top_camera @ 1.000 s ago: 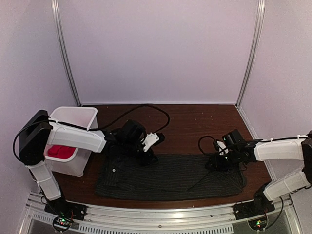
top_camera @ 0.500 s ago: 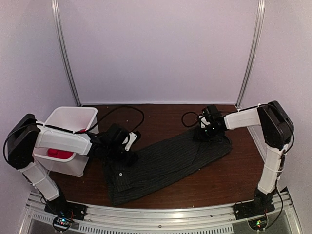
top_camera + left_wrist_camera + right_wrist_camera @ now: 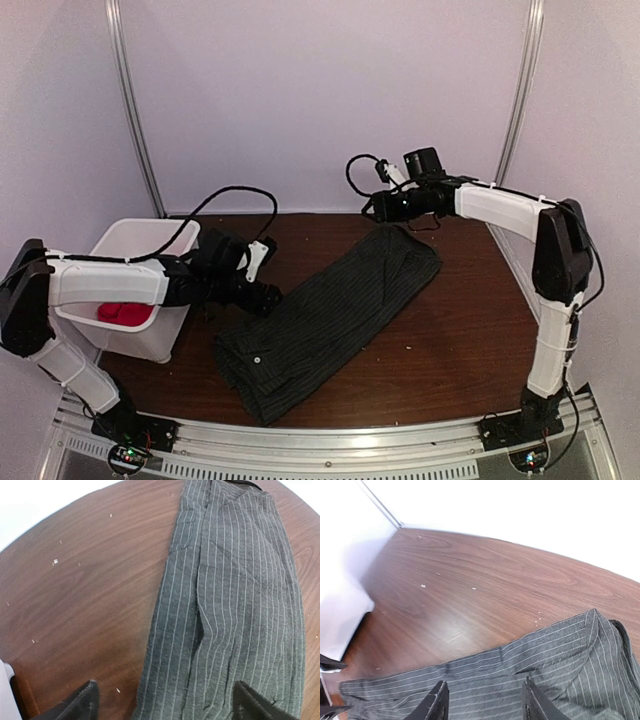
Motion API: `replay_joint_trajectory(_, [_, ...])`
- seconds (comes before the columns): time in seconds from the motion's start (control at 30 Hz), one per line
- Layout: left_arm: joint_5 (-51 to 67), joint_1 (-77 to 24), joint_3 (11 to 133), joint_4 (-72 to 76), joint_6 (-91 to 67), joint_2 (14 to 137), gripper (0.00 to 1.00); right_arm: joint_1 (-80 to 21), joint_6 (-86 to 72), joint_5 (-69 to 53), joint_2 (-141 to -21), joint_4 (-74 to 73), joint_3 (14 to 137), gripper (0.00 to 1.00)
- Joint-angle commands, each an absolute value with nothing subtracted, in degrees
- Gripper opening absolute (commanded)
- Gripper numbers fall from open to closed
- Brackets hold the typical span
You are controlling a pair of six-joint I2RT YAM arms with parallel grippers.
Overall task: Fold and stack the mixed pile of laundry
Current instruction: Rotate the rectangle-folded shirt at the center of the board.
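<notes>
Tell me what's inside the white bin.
A red garment lies in the white bin. The left arm crosses over it, hiding the rest of the inside.

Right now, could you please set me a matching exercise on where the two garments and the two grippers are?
Column one:
1. pinstriped shirt
2. red T-shirt
3. left gripper
4. right gripper

Column two:
A. inside the white bin
B. lying diagonally across the table
C. over the shirt's far end, away from the bin
D. spread wide over the shirt on the side nearest the bin

Pairs: 1-B, 2-A, 3-D, 4-C
</notes>
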State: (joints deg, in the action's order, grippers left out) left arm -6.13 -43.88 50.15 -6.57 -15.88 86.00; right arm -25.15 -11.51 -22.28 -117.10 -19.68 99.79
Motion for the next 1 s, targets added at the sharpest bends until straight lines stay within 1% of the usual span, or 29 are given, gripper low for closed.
replay_joint_trajectory(0.0, [-5.19,-44.12,51.96,-8.88,-10.61,87.45,0.64,-25.66,-15.21,-24.89,-109.33,-18.17,87.38,0.5])
replay_joint_trajectory(0.03, [-5.57,-44.19,53.19,-10.73,-10.39,88.86,0.49,-25.87,-15.95,-24.59,-108.28,-17.43,84.6,0.5])
replay_joint_trajectory(0.07, [-5.16,-44.16,54.81,-12.58,-9.78,90.56,0.35,-26.06,-16.91,-23.87,-107.6,-16.8,81.92,0.5])
replay_joint_trajectory(0.13, [-6.22,-45.17,57.8,-16.42,-8.13,94.55,0.11,-26.27,-18.94,-22.75,-106.71,-15.65,77.31,0.49])
replay_joint_trajectory(0.17, [-7.58,-45.94,58.67,-17.54,-7.22,96.05,0.04,-26.27,-19.78,-22.15,-106.5,-14.89,75.18,0.49])
replay_joint_trajectory(0.2, [-9.12,-47.04,59.34,-18.64,-6.53,97.91,0.0,-26.27,-20.84,-21.59,-106.32,-14.02,73.3,0.48])
replay_joint_trajectory(0.33, [-10.77,-48.77,59.79,-20.77,-6.57,101.55,0.0,-26.3,-22.52,-19.33,-107.61,-11.66,69.29,0.46])
replay_joint_trajectory(0.47, [-11.9,-51.51,58.04,-21.77,-7.11,103.64,0.0,-25.84,-20.68,-14.75,-112.36,-13.54,71.9,0.45])
replay_joint_trajectory(0.53, [-11.72,-53.84,57.16,-21.8,-7.65,104.82,0.0,-24.92,-19.52,-13.99,-116.61,-14.26,74.59,0.45])
replay_joint_trajectory(0.63, [-9.96,-57.16,56.46,-21.45,-9.48,106.73,0.0,-24.12,-17.62,-11.99,-123.48,-16.74,80.95,0.42])
replay_joint_trajectory(0.73, [-7.17,-60.78,57.03,-19.74,-11.96,108.32,0.0,-23.83,-16.07,-11.52,-130.19,-18.9,89.86,0.42])
replay_joint_trajectory(0.83, [-5.18,-64.36,60.54,-18.38,-14.49,110.53,0.0,-23.73,-14.71,-12.82,-135.72,-21.98,100.65,0.42])
replay_joint_trajectory(0.97, [-4.67,-64.95,63.74,-16.12,-17.34,111.19,0.0,-23.56,-12.72,-17.02,-141.05,-26.69,114.12,0.42])
